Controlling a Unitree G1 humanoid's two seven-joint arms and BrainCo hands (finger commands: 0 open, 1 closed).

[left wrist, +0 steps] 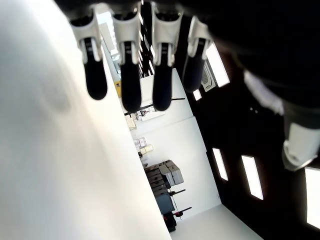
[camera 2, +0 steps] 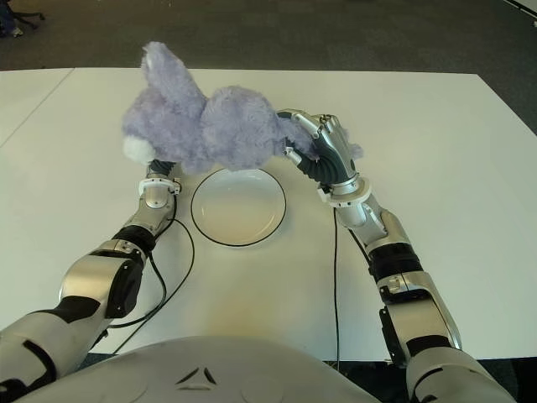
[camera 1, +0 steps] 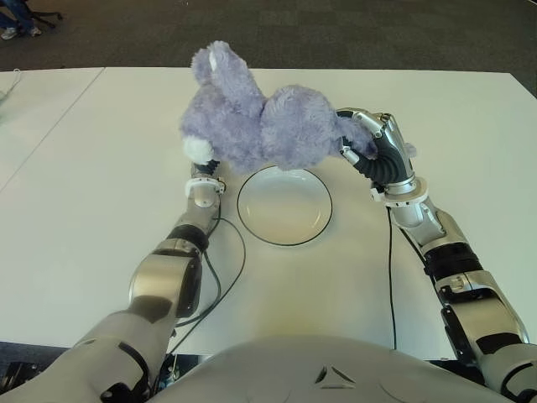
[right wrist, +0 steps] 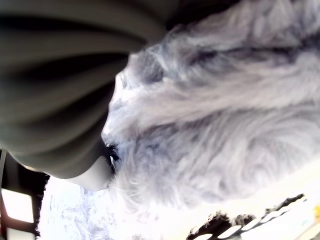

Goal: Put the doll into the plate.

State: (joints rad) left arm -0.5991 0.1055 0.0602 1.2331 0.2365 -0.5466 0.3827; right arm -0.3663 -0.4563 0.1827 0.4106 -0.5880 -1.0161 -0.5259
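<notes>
right hand (camera 1: 362, 138) clamped on the purple doll (camera 1: 256, 122), held in the air above the far rim of the plate (camera 1: 284, 206) | left hand (left wrist: 135, 55) beside the plate on its left, mostly hidden under the doll, fingers straight and apart, holding nothing | plate on the white surface (camera 1: 101, 168)

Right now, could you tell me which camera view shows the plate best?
The right eye view: the whole rim of the white plate shows below the purple plush doll. The left eye view has the doll overlapping its far edge; neither wrist view shows it.
</notes>
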